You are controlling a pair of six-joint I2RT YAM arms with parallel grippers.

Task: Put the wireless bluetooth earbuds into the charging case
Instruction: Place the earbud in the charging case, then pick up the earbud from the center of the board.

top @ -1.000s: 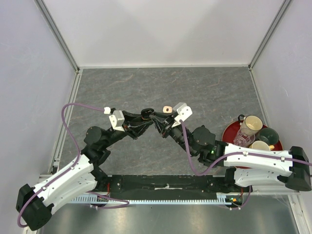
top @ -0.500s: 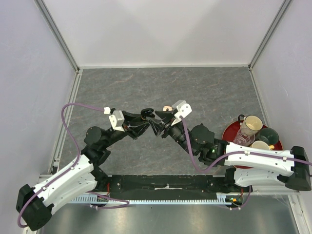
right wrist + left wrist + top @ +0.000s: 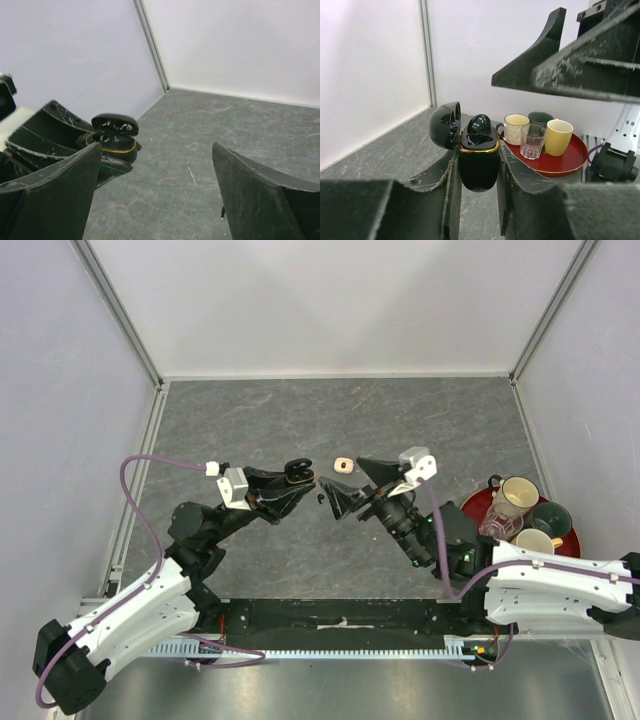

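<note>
**Inspector:** State of the left claw [image 3: 478, 159]?

**Assistant:** Clenched on the charging case [image 3: 479, 175], one finger against each side of the glossy black body. The case stands upright in the grip, its gold rim uppermost.

**Inspector:** The lid?

**Assistant:** The lid [image 3: 445, 125] is swung open and hangs off one side of the rim.

**Inspector:** Location of the task item?

**Assistant:** One black earbud [image 3: 480, 123] sits in the mouth of the case, its rounded top showing above the gold rim. I cannot tell whether it is fully seated.

**Inspector:** The right claw [image 3: 344, 478]?

**Assistant:** Released. The jaws are spread wide and grasp nothing. It faces the left claw, near the case but apart from it.

**Inspector:** Anything else on the tabletop [image 3: 400, 420]?

**Assistant:** A small cream piece [image 3: 342, 464] lies just beside the right claw's upper finger. It is too small to identify. At the right edge is a red tray [image 3: 570, 155] carrying a cream mug [image 3: 516, 129], a glass tumbler [image 3: 532, 142], a yellow mug [image 3: 559, 138] and a dark green mug [image 3: 540, 118], all upright and close together.
</note>
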